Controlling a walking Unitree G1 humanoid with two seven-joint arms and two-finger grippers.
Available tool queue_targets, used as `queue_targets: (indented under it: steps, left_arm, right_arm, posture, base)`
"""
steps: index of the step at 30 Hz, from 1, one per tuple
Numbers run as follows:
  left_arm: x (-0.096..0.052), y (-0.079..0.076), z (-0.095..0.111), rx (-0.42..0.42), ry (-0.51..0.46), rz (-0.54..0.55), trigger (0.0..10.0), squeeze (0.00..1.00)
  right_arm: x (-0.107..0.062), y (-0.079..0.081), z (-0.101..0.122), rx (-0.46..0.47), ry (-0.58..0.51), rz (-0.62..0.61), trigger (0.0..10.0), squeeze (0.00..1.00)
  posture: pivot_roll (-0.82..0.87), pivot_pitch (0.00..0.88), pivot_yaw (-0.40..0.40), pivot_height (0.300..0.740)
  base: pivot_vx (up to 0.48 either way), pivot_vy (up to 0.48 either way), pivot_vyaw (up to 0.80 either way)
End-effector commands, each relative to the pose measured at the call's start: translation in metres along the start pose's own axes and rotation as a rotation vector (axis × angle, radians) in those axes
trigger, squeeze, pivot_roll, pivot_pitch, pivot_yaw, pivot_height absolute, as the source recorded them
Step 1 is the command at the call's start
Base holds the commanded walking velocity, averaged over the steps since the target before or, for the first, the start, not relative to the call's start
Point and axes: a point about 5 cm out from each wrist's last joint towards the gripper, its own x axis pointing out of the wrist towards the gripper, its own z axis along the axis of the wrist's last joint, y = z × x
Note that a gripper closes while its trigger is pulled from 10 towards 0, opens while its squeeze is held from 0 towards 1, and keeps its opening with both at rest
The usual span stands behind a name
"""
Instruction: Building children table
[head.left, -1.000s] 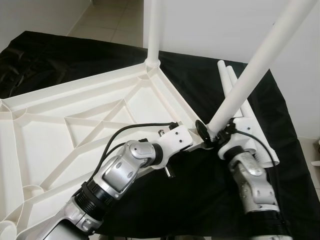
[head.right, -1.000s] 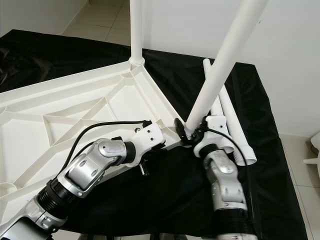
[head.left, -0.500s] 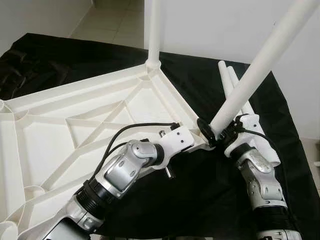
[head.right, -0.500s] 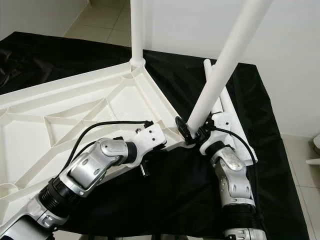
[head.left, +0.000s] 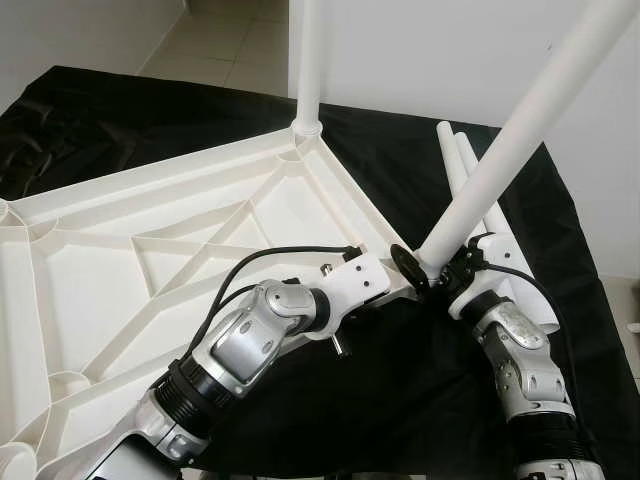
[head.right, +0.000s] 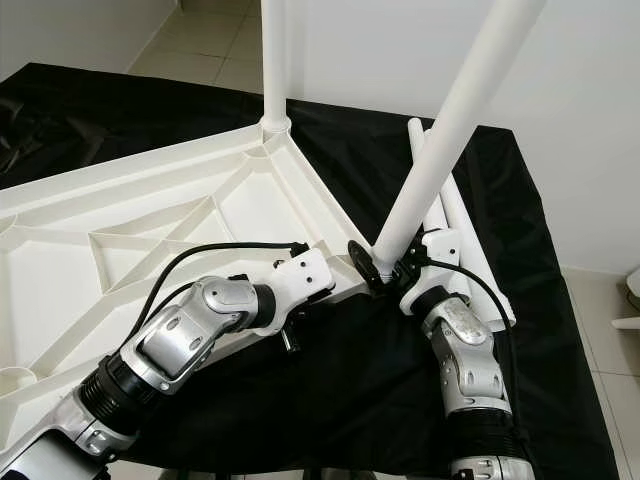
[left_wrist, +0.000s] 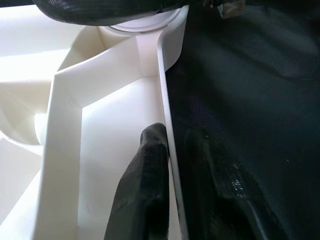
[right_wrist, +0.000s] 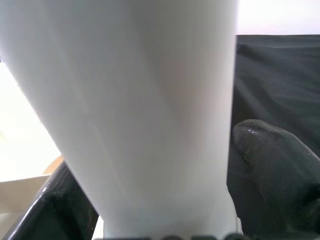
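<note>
A white plastic tabletop (head.left: 170, 250) lies upside down on a black cloth, its ribbed underside up. One white leg (head.left: 307, 60) stands upright in the far corner socket. My right gripper (head.left: 430, 275) is shut on a second white leg (head.left: 510, 140), which leans up to the right from the tabletop's near right corner. The right wrist view shows this leg (right_wrist: 135, 115) between two black fingers (right_wrist: 270, 165). My left gripper (left_wrist: 172, 170) is shut on the tabletop's thin rim (left_wrist: 167, 100) close to that corner, one finger (left_wrist: 145, 185) inside the rim and one outside.
Two spare white legs (head.left: 470, 185) lie on the black cloth (head.left: 420, 160) to the right of the tabletop. A white wall rises behind the table. Tiled floor shows at the top left and far right.
The leaning leg has tipped slightly further to the right. My right arm shifted right, then back a little. The left arm has held still.
</note>
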Motion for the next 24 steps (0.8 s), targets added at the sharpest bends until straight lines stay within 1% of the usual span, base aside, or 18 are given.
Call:
queue_targets:
  steps: [1, 14, 18, 24]
  left_arm:
    - [0.009, -0.015, -0.019, -0.052, 0.082, -0.101, 10.0, 0.0]
    - [0.01, -0.017, -0.019, -0.058, 0.077, -0.105, 10.0, 0.0]
    - [0.009, -0.017, -0.02, -0.058, 0.082, -0.109, 10.0, 0.0]
    - [0.009, -0.018, -0.02, -0.057, 0.083, -0.109, 10.0, 0.0]
  right_arm:
    - [-0.004, -0.001, -0.004, 0.004, 0.013, 0.007, 10.0, 0.0]
    - [-0.004, 0.001, -0.006, 0.002, 0.018, 0.013, 10.0, 0.0]
    - [-0.006, 0.004, -0.012, 0.014, 0.036, -0.005, 10.0, 0.0]
    - [-0.007, 0.005, -0.016, 0.017, 0.048, -0.028, 10.0, 0.0]
  posture:
    - [0.02, 0.122, -0.039, 0.74]
    - [0.02, 0.126, -0.041, 0.74]
    - [0.02, 0.124, -0.042, 0.74]
    - [0.02, 0.124, -0.042, 0.74]
  base:
    - [0.0, 0.0, 0.0]
    - [0.0, 0.0, 0.0]
    - [0.0, 0.0, 0.0]
    - [0.0, 0.0, 0.0]
